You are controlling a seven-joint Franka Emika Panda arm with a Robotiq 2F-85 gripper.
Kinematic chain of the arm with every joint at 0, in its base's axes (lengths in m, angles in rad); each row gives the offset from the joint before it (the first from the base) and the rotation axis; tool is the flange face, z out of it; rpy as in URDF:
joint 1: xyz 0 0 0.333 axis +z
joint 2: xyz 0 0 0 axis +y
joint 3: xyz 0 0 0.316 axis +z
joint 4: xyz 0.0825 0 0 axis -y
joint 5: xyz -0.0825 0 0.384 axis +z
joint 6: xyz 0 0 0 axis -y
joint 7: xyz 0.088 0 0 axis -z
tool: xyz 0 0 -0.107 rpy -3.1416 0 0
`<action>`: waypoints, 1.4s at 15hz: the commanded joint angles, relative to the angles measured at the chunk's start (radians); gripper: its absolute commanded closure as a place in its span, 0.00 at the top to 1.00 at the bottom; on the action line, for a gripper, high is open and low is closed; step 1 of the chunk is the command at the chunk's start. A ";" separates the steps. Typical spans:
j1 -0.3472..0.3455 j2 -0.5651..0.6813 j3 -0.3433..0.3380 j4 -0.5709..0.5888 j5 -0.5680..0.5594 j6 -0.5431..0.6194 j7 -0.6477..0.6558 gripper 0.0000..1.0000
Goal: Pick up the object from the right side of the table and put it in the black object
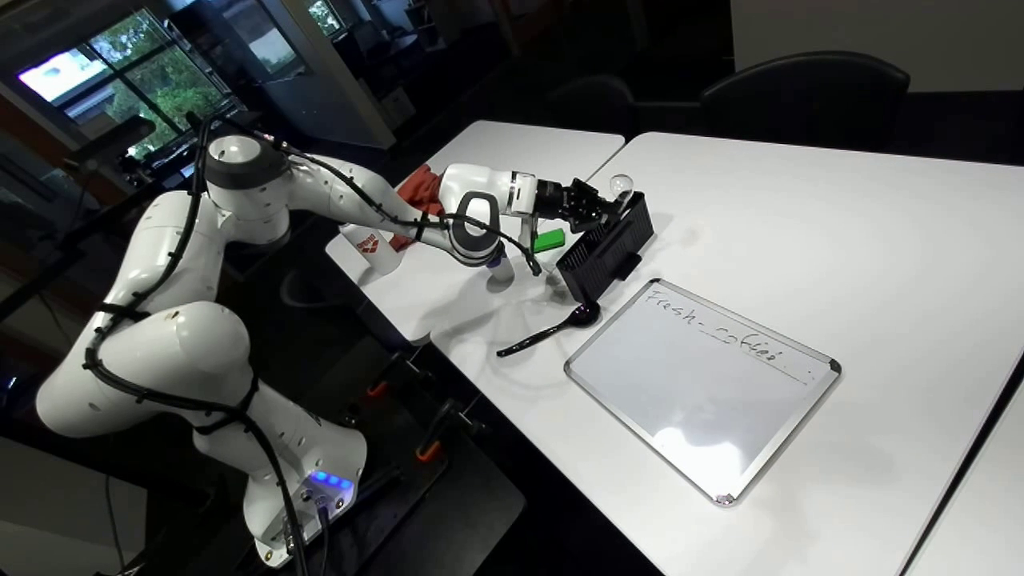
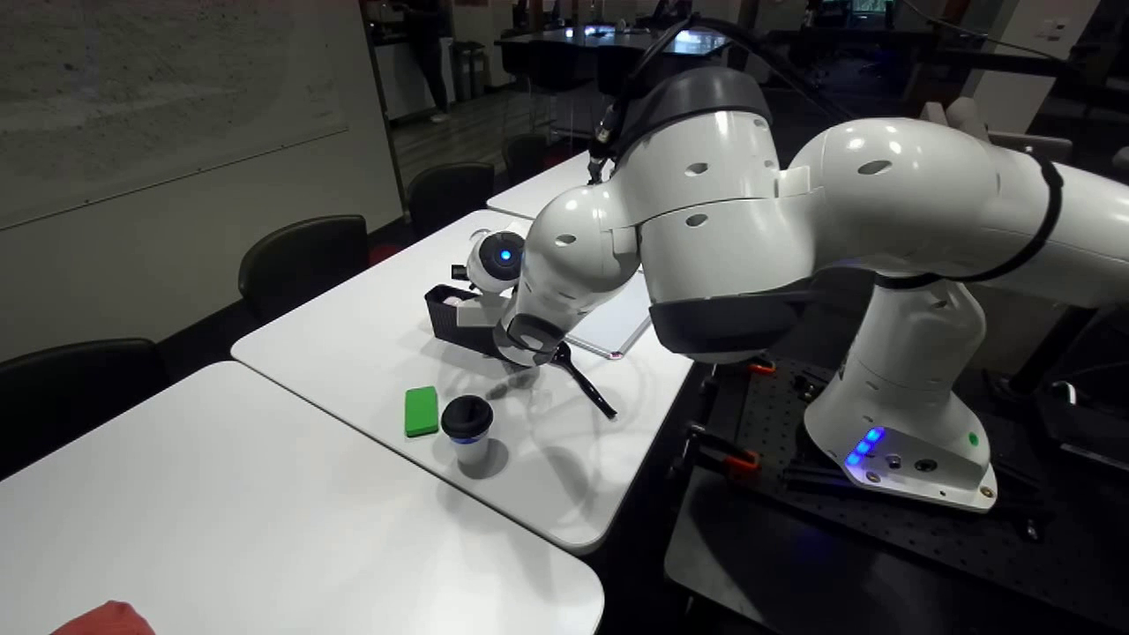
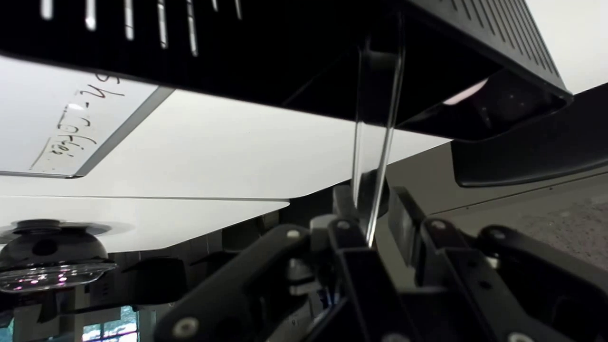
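Observation:
The clear, slim glass piece stands with its narrow end inside the black slotted bin in the wrist view. Its round, wider end shows above the bin in an exterior view. My gripper is around the glass piece. The glass lies near the left finger, and a gap shows between it and the right finger pad, so the jaws are open. In an exterior view my gripper is at the bin's upper rim. In an exterior view the arm partly hides the bin and the fingers.
A black ladle and a whiteboard lie beside the bin. A green box and a lidded cup stand near the table seam. A white bottle and red cloth are beyond the arm.

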State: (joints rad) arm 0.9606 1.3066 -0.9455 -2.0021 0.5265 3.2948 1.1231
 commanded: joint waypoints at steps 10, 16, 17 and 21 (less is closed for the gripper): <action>0.115 -0.153 -0.086 -0.072 0.003 -0.047 -0.049 1.00; 0.267 -0.242 -0.208 -0.182 0.007 -0.020 -0.057 1.00; 0.285 -0.258 -0.223 -0.195 0.005 -0.009 -0.059 1.00; 0.381 -0.302 -0.300 -0.250 0.007 0.003 -0.060 1.00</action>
State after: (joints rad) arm 1.2797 1.0877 -1.2069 -2.1852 0.5294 3.2818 1.1179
